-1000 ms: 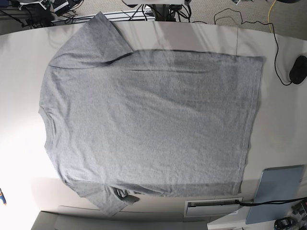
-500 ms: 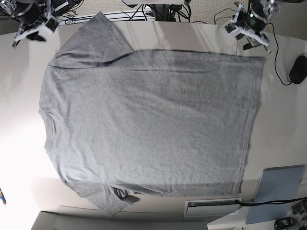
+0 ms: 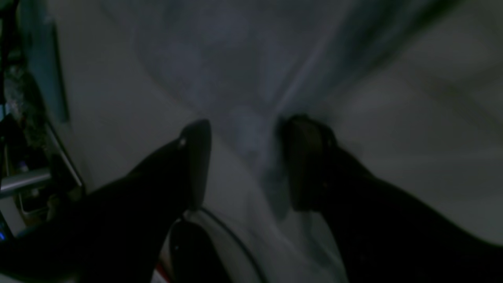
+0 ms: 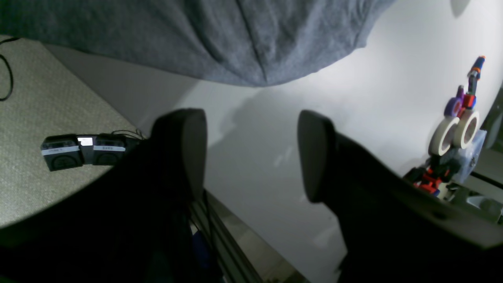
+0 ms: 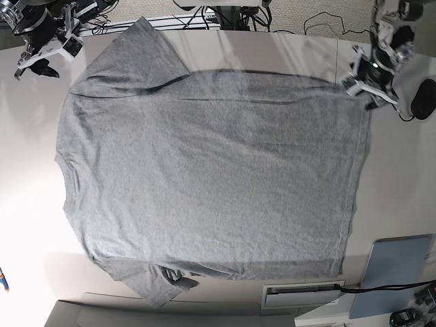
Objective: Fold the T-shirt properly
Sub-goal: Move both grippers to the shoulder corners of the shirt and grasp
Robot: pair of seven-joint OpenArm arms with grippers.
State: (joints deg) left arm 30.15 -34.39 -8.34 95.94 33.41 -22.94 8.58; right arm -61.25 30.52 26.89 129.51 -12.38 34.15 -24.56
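The heather-grey T-shirt (image 5: 211,177) lies spread flat on the white table (image 5: 402,177), plain side up, with its neck to the left and its hem to the right. My left gripper (image 5: 366,87) is at the hem's far right corner. In the dim left wrist view its fingers (image 3: 196,157) stand apart, and a tip of the T-shirt (image 3: 243,98) runs into the left gripper (image 3: 251,157). My right gripper (image 5: 37,65) hovers left of the far sleeve. In its wrist view the right gripper (image 4: 249,153) is open and empty, with the sleeve (image 4: 235,39) just ahead.
A black mouse (image 5: 424,99) with its cable lies right of the left gripper. A grey-blue pad (image 5: 395,272) and a white slotted unit (image 5: 303,294) sit at the near right. Tape rolls (image 4: 452,133) stand at the table's side, and black boxes (image 4: 78,151) lie on the carpet.
Both arms have come into the base view from the far edge. The left one has dropped down to the hem corner, and the right one has shifted beside the sleeve. The shirt lies as before.
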